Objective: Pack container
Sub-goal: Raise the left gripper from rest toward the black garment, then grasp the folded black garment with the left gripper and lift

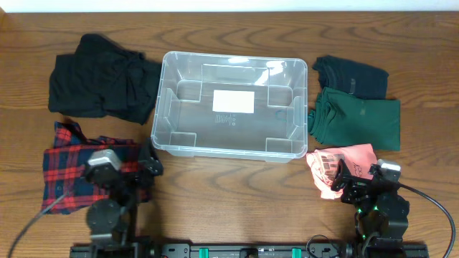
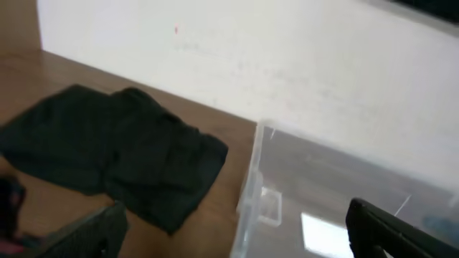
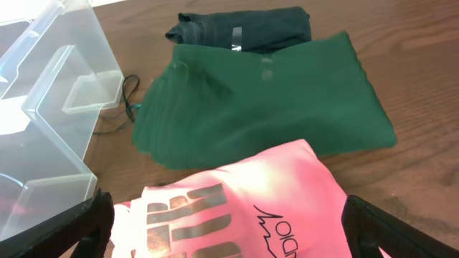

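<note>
The container (image 1: 163, 107) is sitting at the middle of the tabletop (image 1: 237, 190), its long side facing both arms, apart from both sets of jaws. The left jaws are standing wide apart, released and gripping nothing. They are hanging near the container's front left corner, over the edge of a plaid shirt (image 1: 68, 168). The right jaws are likewise standing wide and released, over a pink shirt (image 1: 337, 165) just beside the front right corner.

The left wrist view is coming through blurred. Only the container's left end is appearing there, and the fingers (image 2: 79, 233) are being cut off by the lower edge. In the right wrist view the container is running off the left edge. The left arm (image 1: 107, 193) is covering part of the plaid shirt.

The container is presenting as a clear rectangular bin with rounded corners and moulded ribs. Wood grain is showing through it, and a white label (image 1: 233, 100) is lying on its base. A black garment (image 1: 100, 75) is lying to its left and a green garment (image 1: 358, 118) to its right.
</note>
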Motion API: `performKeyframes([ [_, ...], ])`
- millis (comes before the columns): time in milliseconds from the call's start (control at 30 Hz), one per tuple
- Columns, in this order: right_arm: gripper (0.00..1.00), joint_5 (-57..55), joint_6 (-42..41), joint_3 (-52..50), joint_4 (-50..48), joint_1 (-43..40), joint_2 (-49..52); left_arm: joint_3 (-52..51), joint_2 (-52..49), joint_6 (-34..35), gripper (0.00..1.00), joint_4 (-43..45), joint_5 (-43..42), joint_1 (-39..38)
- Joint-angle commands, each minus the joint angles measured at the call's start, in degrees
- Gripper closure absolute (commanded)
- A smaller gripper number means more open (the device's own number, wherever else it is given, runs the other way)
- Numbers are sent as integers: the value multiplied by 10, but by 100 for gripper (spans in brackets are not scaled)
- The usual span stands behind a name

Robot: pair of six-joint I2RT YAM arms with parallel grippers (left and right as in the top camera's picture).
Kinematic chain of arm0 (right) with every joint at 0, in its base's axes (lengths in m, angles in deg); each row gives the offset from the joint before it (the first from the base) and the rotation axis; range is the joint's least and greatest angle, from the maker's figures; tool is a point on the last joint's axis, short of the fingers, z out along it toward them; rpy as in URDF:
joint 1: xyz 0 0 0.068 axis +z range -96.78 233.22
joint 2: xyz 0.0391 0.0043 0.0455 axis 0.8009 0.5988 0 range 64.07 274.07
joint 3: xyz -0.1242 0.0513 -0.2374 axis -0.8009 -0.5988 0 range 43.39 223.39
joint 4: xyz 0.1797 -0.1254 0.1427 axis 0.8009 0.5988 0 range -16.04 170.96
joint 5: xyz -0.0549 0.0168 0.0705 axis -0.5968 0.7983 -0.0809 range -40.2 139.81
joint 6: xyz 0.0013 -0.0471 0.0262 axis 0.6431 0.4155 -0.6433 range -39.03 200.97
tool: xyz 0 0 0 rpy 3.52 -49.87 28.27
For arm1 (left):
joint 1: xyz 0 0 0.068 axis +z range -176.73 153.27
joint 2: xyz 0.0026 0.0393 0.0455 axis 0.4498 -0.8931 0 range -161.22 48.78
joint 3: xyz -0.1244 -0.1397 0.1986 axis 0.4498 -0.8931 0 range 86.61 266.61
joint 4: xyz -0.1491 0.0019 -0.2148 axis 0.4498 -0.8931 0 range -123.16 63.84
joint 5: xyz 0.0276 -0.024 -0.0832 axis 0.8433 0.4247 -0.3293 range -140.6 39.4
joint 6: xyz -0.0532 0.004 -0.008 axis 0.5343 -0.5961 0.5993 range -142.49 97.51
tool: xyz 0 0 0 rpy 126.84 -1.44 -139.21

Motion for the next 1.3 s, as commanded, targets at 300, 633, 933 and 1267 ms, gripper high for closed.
performKeyframes([
  [300,1,-4,-4,-2,2,6,0,475,-462,14,2,-253,23,66],
  [633,1,-4,-4,-2,2,6,0,658,-633,-21,2,-290,-23,171],
  [933,1,-4,-4,-2,2,6,0,658,-768,-21,2,-290,-253,402],
  [1267,1,-4,-4,-2,2,6,0,658,-893,-49,2,-170,-259,442],
])
